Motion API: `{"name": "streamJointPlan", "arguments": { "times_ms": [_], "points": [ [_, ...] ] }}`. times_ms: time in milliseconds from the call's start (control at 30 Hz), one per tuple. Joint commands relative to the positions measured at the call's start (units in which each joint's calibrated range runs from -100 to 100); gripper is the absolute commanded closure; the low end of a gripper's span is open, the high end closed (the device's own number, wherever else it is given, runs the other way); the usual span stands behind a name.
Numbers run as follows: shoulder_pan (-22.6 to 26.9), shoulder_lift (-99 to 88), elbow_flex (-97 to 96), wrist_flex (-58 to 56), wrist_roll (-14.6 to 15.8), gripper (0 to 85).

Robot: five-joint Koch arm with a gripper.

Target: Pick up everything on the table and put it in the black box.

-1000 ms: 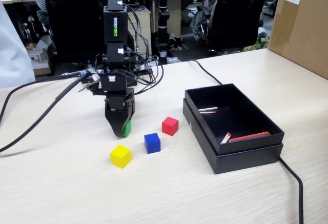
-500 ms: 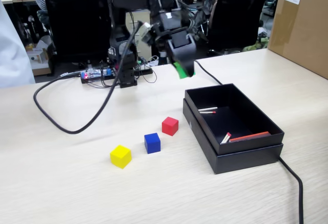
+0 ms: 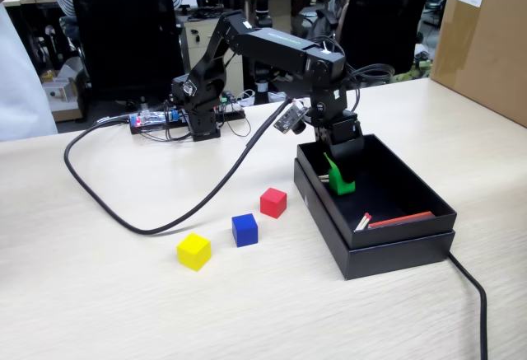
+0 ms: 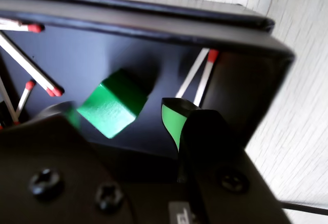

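Note:
My gripper (image 3: 333, 165) hangs inside the black box (image 3: 395, 249), near its far left end. In the wrist view the gripper (image 4: 122, 110) is open, with its green-padded jaws standing apart. The green cube (image 4: 113, 108) lies tilted and loose between them over the box's floor, clear of the right pad. In the fixed view the green cube (image 3: 346, 185) shows just below the fingers. On the table (image 3: 123, 310), left of the box, sit the red cube (image 3: 272, 203), the blue cube (image 3: 244, 230) and the yellow cube (image 3: 193, 251).
Red-tipped white sticks (image 3: 363, 222) and a flat red strip (image 3: 401, 220) lie in the box. A thick black cable (image 3: 165, 220) loops across the table behind the cubes, and another (image 3: 473, 294) runs off the box's right. A brown cardboard box (image 3: 486, 39) stands far right.
The arm lifted the green cube from the table at the left, swung right and came down into the black box. The jaws have opened and the cube is free of them.

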Motion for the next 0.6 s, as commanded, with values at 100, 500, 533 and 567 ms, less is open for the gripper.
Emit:
{"name": "streamJointPlan", "arguments": {
  "times_ms": [100, 500, 533, 567],
  "points": [
    [-0.59, -15.24, 0.51, -3.5, -0.63, 45.0],
    [-15.29, -46.91, -4.93, -9.37, -11.23, 40.2],
    [-16.9, -46.33, -5.02, -9.37, -12.21, 39.5],
    [-18.32, -45.07, -5.2, -9.29, -12.99, 38.8]
  ]
}}
